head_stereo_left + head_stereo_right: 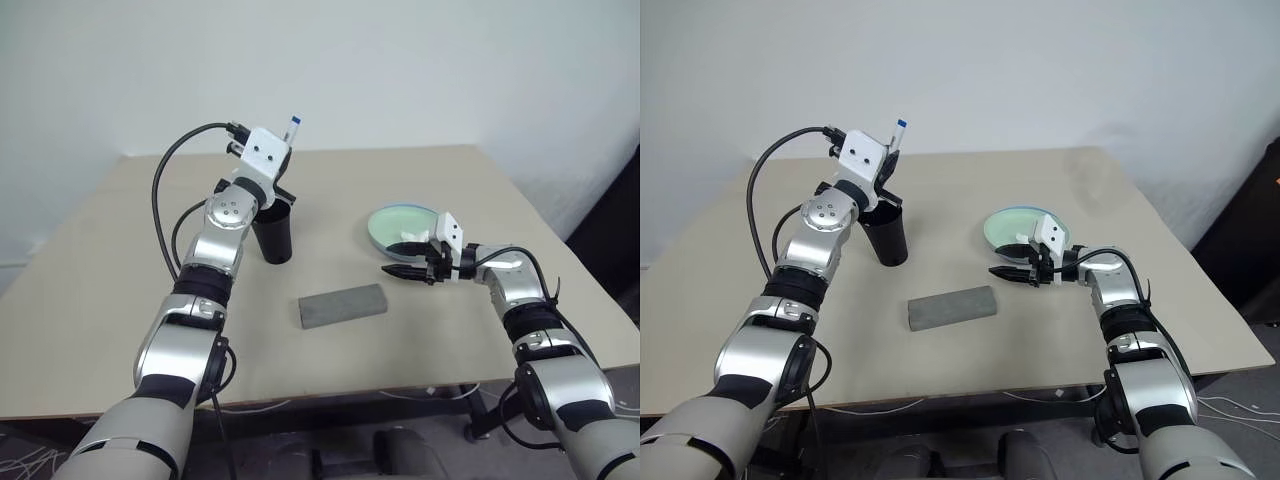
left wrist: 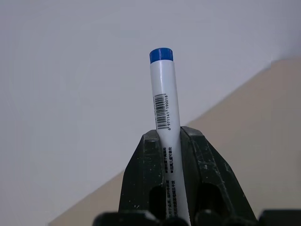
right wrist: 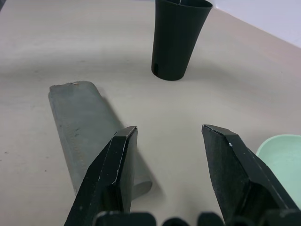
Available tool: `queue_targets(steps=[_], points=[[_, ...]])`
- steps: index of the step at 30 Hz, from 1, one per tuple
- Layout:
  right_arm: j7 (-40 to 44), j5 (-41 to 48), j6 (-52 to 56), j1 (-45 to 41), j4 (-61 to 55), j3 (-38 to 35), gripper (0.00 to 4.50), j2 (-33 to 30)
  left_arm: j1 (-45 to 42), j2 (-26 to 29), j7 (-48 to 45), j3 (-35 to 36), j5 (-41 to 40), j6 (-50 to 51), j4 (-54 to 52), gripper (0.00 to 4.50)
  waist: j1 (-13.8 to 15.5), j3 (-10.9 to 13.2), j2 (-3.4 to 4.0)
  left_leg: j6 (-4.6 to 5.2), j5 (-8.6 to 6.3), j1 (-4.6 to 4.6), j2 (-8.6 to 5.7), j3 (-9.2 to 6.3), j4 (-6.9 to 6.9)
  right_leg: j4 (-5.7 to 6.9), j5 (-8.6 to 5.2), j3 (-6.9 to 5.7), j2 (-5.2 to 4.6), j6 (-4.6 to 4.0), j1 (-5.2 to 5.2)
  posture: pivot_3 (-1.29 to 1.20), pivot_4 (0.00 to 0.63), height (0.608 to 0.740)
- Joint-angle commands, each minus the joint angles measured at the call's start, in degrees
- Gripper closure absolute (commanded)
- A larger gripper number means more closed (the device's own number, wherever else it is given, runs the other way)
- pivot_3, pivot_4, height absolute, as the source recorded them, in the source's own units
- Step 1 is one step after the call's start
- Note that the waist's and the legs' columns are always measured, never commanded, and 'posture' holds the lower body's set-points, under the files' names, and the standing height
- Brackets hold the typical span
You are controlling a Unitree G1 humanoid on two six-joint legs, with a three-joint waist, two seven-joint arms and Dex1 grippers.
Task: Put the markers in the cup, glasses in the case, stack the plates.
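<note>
My left gripper (image 2: pixel 169 134) is raised above the black cup (image 1: pixel 273 235) and shut on a white marker with a blue cap (image 2: pixel 162 94); the capped end sticks out past the fingertips (image 1: pixel 293 127). The cup stands upright on the table. In front of it lies the grey case (image 1: pixel 342 305), lid closed. The glasses are out of view. At the right, the pale green plate (image 1: pixel 402 222) lies with a light blue rim around it. My right gripper (image 1: pixel 400 270) hovers open and empty just in front of the plates, pointing towards the case (image 3: pixel 84 127).
The beige table (image 1: pixel 100 300) ends at a white wall at the back. A black cable (image 1: pixel 165 190) loops off my left forearm. Bare tabletop lies to the left of the cup and between the case and the front edge.
</note>
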Motion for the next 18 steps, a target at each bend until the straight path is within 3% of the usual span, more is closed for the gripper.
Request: queue_targets(steps=[1,18], points=[[-0.7,1.1,-0.6,-1.2,-2.6,-1.5,2.13,-1.0,-2.4,-0.4,3.2,2.6,-0.1,-6.5,4.6,4.4,0.0,0.0,0.0,0.01,-0.02,0.0,0.0,0.0,-0.01,0.0,0.02,-0.01,0.0,0.04,-0.01,0.0,0.0,0.732],[1.8,3.5,4.4,-2.3,-5.3,-3.1,2.13,-2.1,1.1,-1.6,7.5,3.6,1.0,-14.6,11.6,4.4,0.0,0.0,-0.01,-0.04,-0.05,-0.01,0.02,0.0,-0.03,0.03,0.06,-0.05,-0.01,0.1,-0.04,0.0,0.0,0.732]])
